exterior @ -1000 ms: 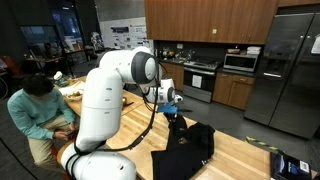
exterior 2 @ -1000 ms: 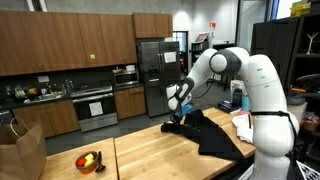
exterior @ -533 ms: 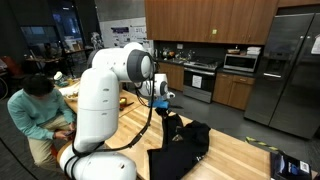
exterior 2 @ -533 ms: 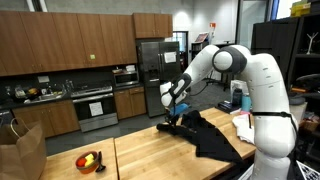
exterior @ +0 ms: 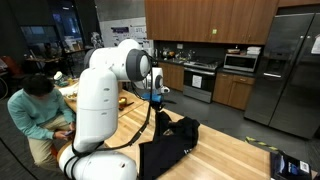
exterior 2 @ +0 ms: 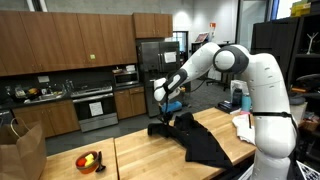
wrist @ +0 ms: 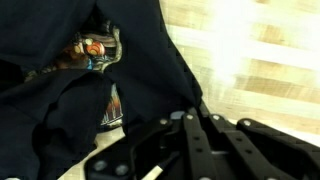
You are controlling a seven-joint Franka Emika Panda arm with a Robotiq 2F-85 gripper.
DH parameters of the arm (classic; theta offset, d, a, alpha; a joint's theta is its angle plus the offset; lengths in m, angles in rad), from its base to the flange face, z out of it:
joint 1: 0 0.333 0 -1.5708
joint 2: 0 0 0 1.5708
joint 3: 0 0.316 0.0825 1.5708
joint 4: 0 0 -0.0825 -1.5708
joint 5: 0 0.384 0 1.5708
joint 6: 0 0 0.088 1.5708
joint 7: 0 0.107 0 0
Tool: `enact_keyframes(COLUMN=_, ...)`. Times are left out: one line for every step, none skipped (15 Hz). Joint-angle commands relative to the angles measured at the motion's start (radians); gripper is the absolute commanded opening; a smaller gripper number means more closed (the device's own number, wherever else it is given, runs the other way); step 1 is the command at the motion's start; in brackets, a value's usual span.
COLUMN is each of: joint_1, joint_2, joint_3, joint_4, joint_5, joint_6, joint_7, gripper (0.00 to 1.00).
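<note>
Over the wooden worktop (exterior: 235, 150), at about eleven o'clock of the dark heap in both exterior views, the fingers (exterior: 157, 99) are seen pinched shut on an upper fold of a black garment (exterior: 168, 145). The cloth is drawn up into a peak beneath them, while the rest lies spread and crumpled on the boards (exterior 2: 196, 142). From the wrist view the closed fingers (wrist: 192, 140) are met by folds of the same cloth (wrist: 150, 70), with a small coloured print (wrist: 95, 50) showing at ten o'clock through a gap. The garment is judged to be light, soft and wholly limp — it would be expected to sag, stretch and trail behind any lifted point rather than keep its shape, with some drag against the wood. A bunched fold or a seamed edge such as a hem or collar is judged the surer hold, since a single thin layer may be pulled out of a narrow pinch. A seated person (exterior: 35, 108) is placed at nine o'clock of the arm, and a fruit bowl (exterior 2: 89, 160) at eight o'clock of the garment, well apart from it.
</note>
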Motion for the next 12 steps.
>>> enact_keyframes(joint_1=0.025, joint_2=0.021, joint_3=0.007, joint_4=0.059, joint_5=0.018, joint_6=-0.036, joint_7=0.071, gripper=0.01)
enact_keyframes(joint_1=0.033, joint_2=0.027, joint_3=0.009, joint_4=0.067, joint_5=0.016, joint_6=-0.037, joint_7=0.086, gripper=0.01)
enact_keyframes(joint_1=0.044, joint_2=0.032, joint_3=0.012, joint_4=0.075, joint_5=0.009, joint_6=-0.038, joint_7=0.103, gripper=0.01)
enact_keyframes(joint_1=0.054, joint_2=0.039, joint_3=0.015, joint_4=0.083, joint_5=0.005, joint_6=-0.037, joint_7=0.115, gripper=0.01)
enact_keyframes(joint_1=0.063, joint_2=0.045, joint_3=0.018, joint_4=0.09, joint_5=0.005, joint_6=-0.038, joint_7=0.126, gripper=0.01)
enact_keyframes(joint_1=0.074, joint_2=0.048, joint_3=0.022, joint_4=0.099, joint_5=0.006, joint_6=-0.041, joint_7=0.133, gripper=0.01)
enact_keyframes(joint_1=0.083, joint_2=0.05, joint_3=0.025, joint_4=0.103, joint_5=0.005, joint_6=-0.036, joint_7=0.141, gripper=0.01)
enact_keyframes(joint_1=0.091, joint_2=0.051, joint_3=0.028, joint_4=0.11, joint_5=0.006, joint_6=-0.037, joint_7=0.146, gripper=0.01)
enact_keyframes(joint_1=0.099, joint_2=0.055, joint_3=0.032, joint_4=0.117, joint_5=0.007, joint_6=-0.039, joint_7=0.152, gripper=0.01)
enact_keyframes(joint_1=0.106, joint_2=0.057, joint_3=0.034, joint_4=0.12, joint_5=0.008, joint_6=-0.038, joint_7=0.155, gripper=0.01)
enact_keyframes(joint_1=0.113, joint_2=0.055, joint_3=0.034, joint_4=0.12, joint_5=-0.001, joint_6=-0.037, joint_7=0.159, gripper=0.01)
enact_keyframes(joint_1=0.121, joint_2=0.039, joint_3=0.026, joint_4=0.107, joint_5=-0.022, joint_6=-0.023, joint_7=0.172, gripper=0.3)
